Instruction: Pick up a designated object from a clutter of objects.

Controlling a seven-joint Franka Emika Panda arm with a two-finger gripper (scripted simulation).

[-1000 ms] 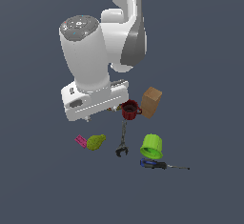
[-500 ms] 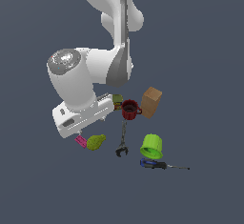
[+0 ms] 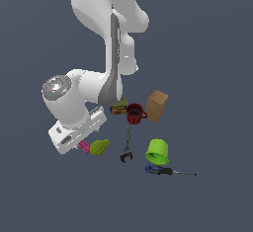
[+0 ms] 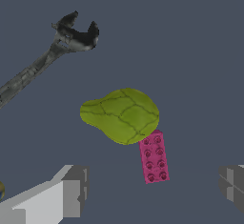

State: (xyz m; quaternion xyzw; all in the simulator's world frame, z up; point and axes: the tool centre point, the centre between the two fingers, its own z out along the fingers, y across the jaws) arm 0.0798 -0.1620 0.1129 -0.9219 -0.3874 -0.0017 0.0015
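Observation:
The designated object, a flat magenta-pink studded block (image 4: 154, 157), lies on the floor touching the broad end of a yellow-green pear shape (image 4: 121, 115). My gripper (image 4: 153, 186) is open and hangs over the block, one grey finger (image 4: 72, 190) on each side of it and nothing held. In the exterior view the white hand (image 3: 74, 131) covers only a small edge of the pink block (image 3: 84, 147), which shows beside the pear shape (image 3: 100, 147). The fingertips show there as small stubs.
The rest of the clutter lies toward the exterior view's right: a metal wrench (image 3: 127, 149), red mug (image 3: 135, 113), olive can (image 3: 118, 106), tan box (image 3: 157, 106), lime-green cup (image 3: 157, 151) and blue-handled screwdriver (image 3: 168, 171). The wrench (image 4: 47, 58) also shows in the wrist view.
The arm has swung down and toward the exterior view's left, bringing the hand from beside the mug to just over the pink block. No object has moved.

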